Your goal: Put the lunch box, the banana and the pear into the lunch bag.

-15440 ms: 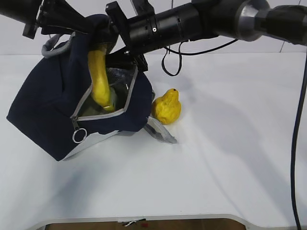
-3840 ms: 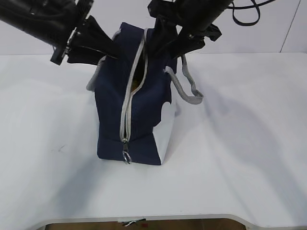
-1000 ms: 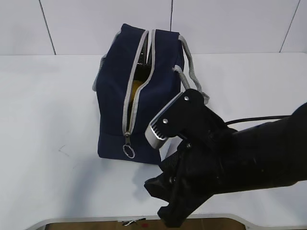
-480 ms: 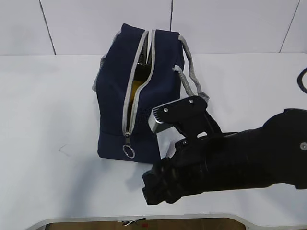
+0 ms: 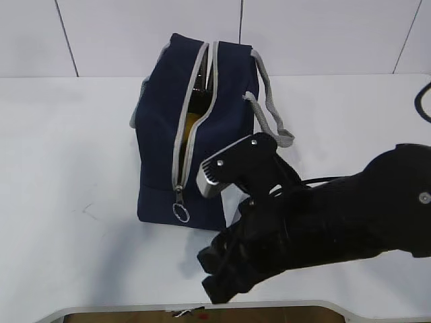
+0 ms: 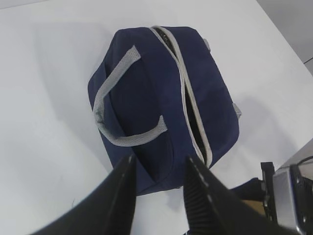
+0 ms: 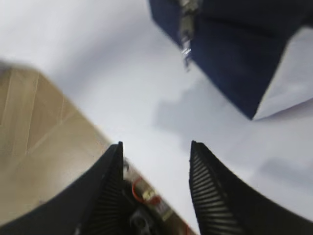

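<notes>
The navy lunch bag (image 5: 158, 155) stands upright on the white table, its grey zipper partly open. Something yellow (image 5: 191, 121) shows through the gap; I cannot tell whether it is the banana or the pear. The lunch box is hidden. My right gripper (image 5: 215, 276) is open and empty, low in front of the bag near the table's front edge. In the right wrist view, the right gripper (image 7: 156, 144) points at the table edge with the bag's corner (image 7: 230, 54) above it. My left gripper (image 6: 159, 164) is open and empty, high above the bag (image 6: 146, 98).
The metal ring pull (image 5: 180, 212) hangs at the bag's lower front. Grey handles (image 5: 269, 108) droop at both sides. My right arm (image 5: 337, 215) covers the table's front right. The table's front edge and the wooden floor (image 7: 39, 142) show in the right wrist view.
Both grippers have drawn away from the bag's top. In the last second my right arm has shifted a little left in front of the bag. The bag has stayed still.
</notes>
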Tool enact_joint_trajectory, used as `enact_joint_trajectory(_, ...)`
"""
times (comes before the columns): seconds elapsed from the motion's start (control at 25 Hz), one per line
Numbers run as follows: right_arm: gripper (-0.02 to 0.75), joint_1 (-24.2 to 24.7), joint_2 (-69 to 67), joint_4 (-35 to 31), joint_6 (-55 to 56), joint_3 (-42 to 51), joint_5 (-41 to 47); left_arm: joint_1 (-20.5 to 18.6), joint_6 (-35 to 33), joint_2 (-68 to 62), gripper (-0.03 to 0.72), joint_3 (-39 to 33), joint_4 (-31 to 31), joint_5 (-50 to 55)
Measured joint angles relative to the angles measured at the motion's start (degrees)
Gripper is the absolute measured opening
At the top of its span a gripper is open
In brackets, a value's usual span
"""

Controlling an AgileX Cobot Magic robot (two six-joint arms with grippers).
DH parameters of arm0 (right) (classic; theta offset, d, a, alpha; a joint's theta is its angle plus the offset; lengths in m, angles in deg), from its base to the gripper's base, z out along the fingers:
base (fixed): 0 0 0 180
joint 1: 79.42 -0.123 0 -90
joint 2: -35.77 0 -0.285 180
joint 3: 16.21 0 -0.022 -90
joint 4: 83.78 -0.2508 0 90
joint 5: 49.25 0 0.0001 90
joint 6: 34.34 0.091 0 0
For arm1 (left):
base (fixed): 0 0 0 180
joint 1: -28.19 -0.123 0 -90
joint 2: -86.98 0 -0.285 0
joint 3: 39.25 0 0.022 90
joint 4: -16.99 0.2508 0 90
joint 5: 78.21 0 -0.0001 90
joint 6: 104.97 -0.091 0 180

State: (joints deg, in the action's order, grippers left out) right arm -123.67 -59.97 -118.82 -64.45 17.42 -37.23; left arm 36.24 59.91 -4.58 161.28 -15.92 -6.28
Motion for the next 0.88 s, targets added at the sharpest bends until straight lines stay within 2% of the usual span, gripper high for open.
enact_joint_trajectory(0.16, 0.371, -0.08, 0.0, 10.76, 3.1, -3.58, 11.7, 0.0, 0.43, 0.0, 0.253, 0.0, 0.0, 0.0)
enact_joint_trajectory(0.4, 0.371, -0.08, 0.0, 34.7, 23.06, -13.53, 33.74, 0.0, 1.47, 0.29, 0.253, 0.0, 0.0, 0.0)
enact_joint_trajectory(0.48, 0.371, -0.08, 0.0, 40.63, 28.86, -15.73, 36.87, 0.0, 1.55, 0.52, 0.253, 0.0, 0.0, 0.0)
enact_joint_trajectory(0.6, 0.371, -0.08, 1.77, 43.8, 35.2, -16.28, 33.31, 0.0, 1.55, 0.98, 0.253, 0.0, 0.18, 0.0)
enact_joint_trajectory(0.72, 0.371, -0.08, 3.46, 46.28, 40.33, -15.93, 24.89, 0.0, 1.55, 0.98, 0.253, 0.0, 1.1, 0.0)
enact_joint_trajectory(0.88, 0.371, -0.08, 4.59, 53.43, 45.26, -12.21, 14.58, 0.0, 1.55, 0.98, 0.253, 0.0, 1.99, 0.03)
